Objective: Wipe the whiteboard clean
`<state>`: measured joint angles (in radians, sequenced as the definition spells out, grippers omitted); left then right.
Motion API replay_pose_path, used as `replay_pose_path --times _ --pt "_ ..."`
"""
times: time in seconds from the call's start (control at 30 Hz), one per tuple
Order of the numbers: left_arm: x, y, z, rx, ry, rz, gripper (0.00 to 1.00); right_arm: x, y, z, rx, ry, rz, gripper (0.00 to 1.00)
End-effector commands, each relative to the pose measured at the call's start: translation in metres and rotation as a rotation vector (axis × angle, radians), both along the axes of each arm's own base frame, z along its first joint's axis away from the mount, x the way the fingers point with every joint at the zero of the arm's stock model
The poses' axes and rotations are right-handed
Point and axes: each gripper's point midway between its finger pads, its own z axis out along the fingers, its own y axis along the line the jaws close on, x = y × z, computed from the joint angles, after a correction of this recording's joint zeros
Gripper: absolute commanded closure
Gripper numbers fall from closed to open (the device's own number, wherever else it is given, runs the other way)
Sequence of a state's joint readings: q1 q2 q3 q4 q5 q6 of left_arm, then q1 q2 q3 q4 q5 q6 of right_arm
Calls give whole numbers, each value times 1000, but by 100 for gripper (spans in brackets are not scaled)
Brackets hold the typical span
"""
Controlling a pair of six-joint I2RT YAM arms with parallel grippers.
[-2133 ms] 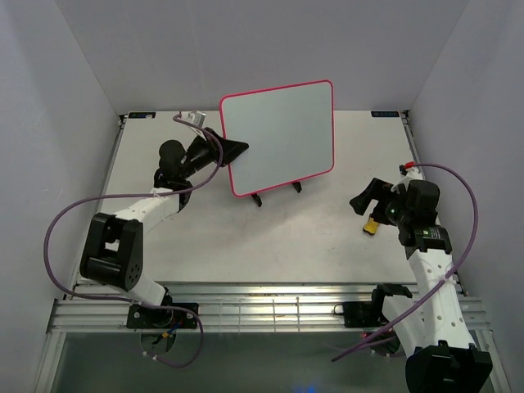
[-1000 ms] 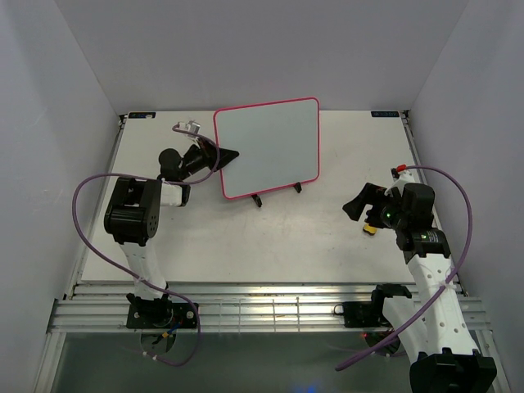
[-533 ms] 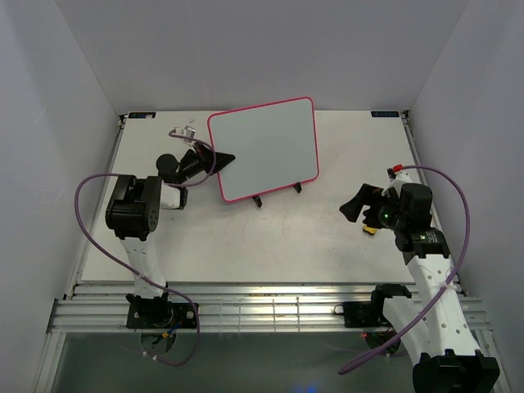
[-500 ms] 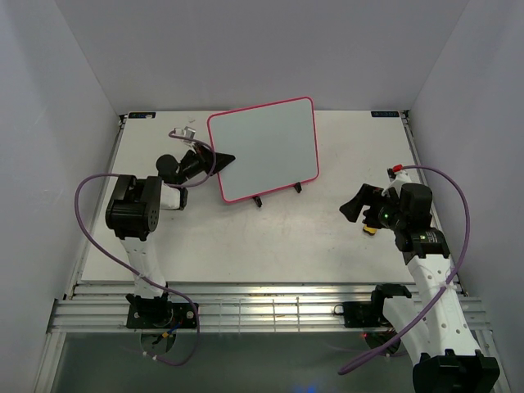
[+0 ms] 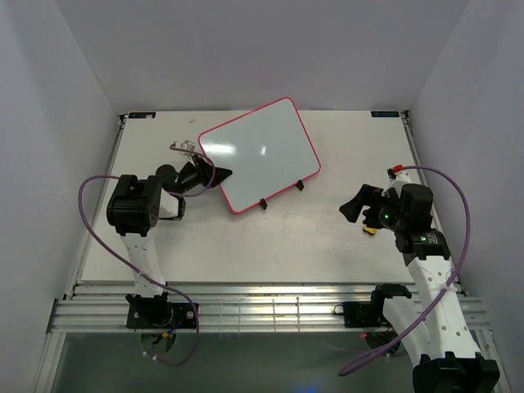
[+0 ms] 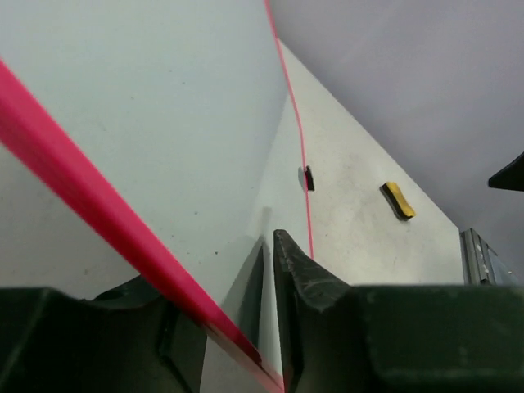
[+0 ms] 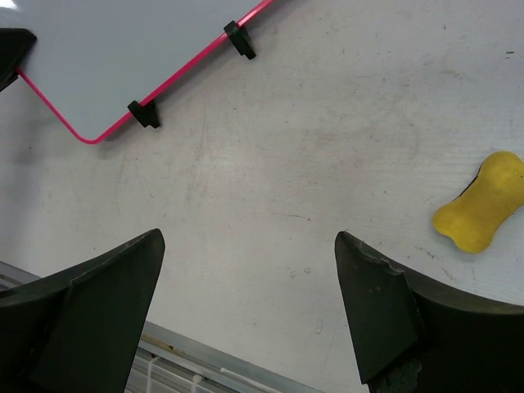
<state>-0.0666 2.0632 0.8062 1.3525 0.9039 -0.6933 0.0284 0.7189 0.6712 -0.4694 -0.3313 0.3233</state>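
Board (image 5: 259, 155) is probably light, stiff, slick; the left hand (image 5: 214, 173) is open around the frame; right hand (image 5: 358, 205) is spread.

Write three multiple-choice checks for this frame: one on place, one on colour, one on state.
1. Where is the yellow eraser?
A. on the table, apart from the whiteboard
B. lying on the board's face
C. against the back wall

2. What colour is the whiteboard's frame?
A. blue
B. green
C. pink-red

3. How is the right pincer?
A. shut on the eraser
B. open and empty
C. shut on the board's frame

Answers:
1 A, the right wrist view shows it on bare tabletop.
2 C, a pink-red rim edges the board.
3 B, its fingers stand wide apart over the table.
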Motion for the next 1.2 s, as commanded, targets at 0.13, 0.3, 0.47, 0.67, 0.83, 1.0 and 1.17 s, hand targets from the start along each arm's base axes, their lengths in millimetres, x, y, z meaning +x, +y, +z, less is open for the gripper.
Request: replay_pose_path --times 0.13,0.3,0.47,0.67,0.83,1.0,1.17 --pt "-6 6 37 40 -298 30 34 2 3 7 -8 -47 30 10" --pt "-6 9 46 46 -310 63 2 2 4 7 -8 -49 32 10" --pt "-1 20 59 62 -262 157 2 3 4 9 -8 -53 32 10" --pt "3 68 56 69 -57 509 2 9 -6 15 -70 -64 -1 10" --pt "-12 130 73 107 141 877 2 14 -14 26 -163 -68 -47 10" --pt "-32 183 95 292 259 1132 2 16 -16 29 -168 -68 -64 10" --pt "-60 183 144 439 258 1075 2 14 -24 40 -211 -40 -83 10"
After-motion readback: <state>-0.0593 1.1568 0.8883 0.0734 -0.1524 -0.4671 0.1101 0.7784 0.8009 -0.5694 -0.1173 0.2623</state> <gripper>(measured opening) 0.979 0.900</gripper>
